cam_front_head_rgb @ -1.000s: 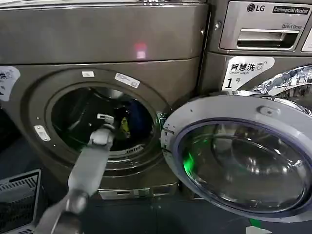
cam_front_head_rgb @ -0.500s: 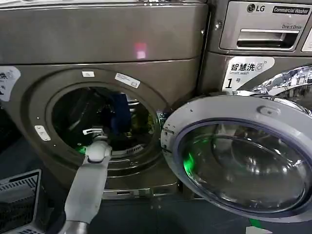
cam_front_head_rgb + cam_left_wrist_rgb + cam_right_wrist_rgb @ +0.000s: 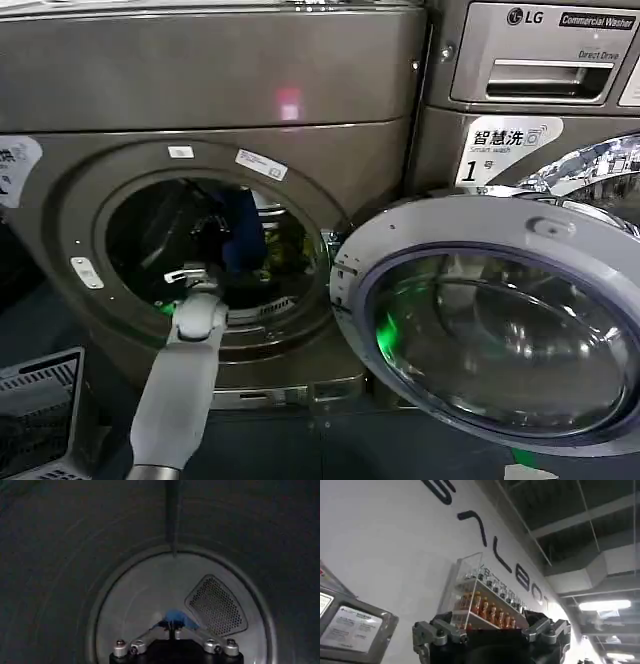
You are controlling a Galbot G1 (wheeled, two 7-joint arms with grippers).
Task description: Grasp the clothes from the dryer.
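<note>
Dark steel drum surrounded my left gripper (image 3: 213, 228) inside the dryer (image 3: 80, 215); whether it was open or closed, I couldn't tell. I judged reaching lower wisest, towards something blue (image 3: 175, 616) just ahead of it, before closing.

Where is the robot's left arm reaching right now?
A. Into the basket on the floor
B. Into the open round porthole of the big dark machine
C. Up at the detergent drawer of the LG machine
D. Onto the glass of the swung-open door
B: in the head view the left gripper sits inside the dryer porthole, past the open door.
</note>
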